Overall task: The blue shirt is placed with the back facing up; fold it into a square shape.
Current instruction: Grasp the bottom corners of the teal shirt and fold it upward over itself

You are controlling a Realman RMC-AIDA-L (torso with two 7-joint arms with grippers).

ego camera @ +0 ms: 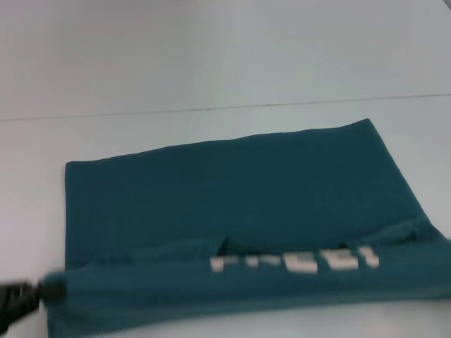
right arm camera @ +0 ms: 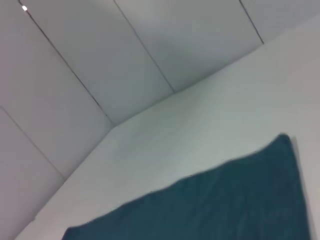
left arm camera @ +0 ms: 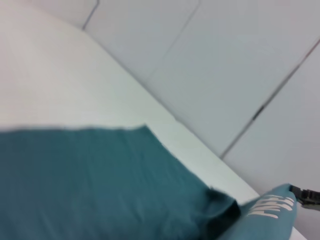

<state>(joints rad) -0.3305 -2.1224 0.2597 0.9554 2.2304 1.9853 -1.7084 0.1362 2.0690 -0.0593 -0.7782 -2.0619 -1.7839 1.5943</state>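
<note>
Blue shirt (ego camera: 239, 190) on white table (ego camera: 225, 134), pale panelled wall (right arm camera: 125, 50)

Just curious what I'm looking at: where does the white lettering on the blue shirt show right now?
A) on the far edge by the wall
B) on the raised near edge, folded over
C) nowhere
B: the white lettering sits on the blue shirt's lifted near strip.

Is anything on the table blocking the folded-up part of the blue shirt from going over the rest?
Nothing visible does. The blue shirt has its near edge turned up, showing white lettering. Beyond it lies only flat shirt and bare white table. The left end effector sits at the near-left corner.
</note>
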